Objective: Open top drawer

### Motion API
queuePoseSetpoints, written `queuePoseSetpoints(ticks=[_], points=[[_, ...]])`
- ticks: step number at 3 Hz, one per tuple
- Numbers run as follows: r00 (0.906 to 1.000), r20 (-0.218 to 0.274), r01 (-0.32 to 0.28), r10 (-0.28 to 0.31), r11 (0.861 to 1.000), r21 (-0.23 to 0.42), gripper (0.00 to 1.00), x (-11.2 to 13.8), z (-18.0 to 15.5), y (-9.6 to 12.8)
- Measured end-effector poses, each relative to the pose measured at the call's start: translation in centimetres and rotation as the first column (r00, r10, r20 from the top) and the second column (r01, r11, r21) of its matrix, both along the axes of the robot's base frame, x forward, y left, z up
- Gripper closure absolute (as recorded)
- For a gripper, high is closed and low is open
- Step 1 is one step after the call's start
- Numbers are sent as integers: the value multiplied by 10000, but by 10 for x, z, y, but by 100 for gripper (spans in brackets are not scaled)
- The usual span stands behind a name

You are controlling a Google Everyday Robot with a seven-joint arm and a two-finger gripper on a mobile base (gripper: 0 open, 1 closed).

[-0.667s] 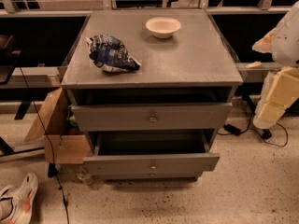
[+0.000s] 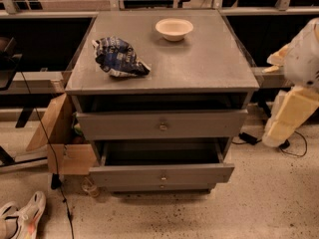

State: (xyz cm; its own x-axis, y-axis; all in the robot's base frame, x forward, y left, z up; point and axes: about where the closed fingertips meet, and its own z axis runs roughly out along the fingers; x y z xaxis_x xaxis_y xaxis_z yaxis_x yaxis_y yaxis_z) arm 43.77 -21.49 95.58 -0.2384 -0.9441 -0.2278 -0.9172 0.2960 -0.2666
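Observation:
The top drawer [image 2: 162, 124] is a wide grey panel with a small brass knob [image 2: 163, 126]. It stands pulled out a little, with a dark gap above its front. My arm [image 2: 304, 59] shows at the right edge, and my gripper [image 2: 279, 131] hangs at its lower end. The gripper is well to the right of the cabinet, apart from the drawer and its knob, and holds nothing that I can see.
A lower grey drawer [image 2: 162, 175] stands pulled out further, its box open to view. On the cabinet top [image 2: 199, 68] lie a crumpled blue chip bag [image 2: 118, 58] and a white bowl [image 2: 174, 29]. A cardboard box [image 2: 60, 133] is at the left, a shoe [image 2: 22, 218] and cables are on the floor.
My arm at the right has shifted slightly downward. Both drawers, the bag and the bowl have not moved.

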Motion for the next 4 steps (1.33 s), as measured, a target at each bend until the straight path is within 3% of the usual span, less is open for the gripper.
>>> queuePoseSetpoints(ticks=[1,2,3,4], points=[[9976,-40,694,-693,9958,601,0,-13,-56,-3],[9848,-430,1721,-1680,9776,1209,0,-19,-130,-7],[9554,-561,2951,-2901,9281,2272,0,10,-182,-3],[9478,66,3060,-3188,9152,2623,0,30,-176,-3]])
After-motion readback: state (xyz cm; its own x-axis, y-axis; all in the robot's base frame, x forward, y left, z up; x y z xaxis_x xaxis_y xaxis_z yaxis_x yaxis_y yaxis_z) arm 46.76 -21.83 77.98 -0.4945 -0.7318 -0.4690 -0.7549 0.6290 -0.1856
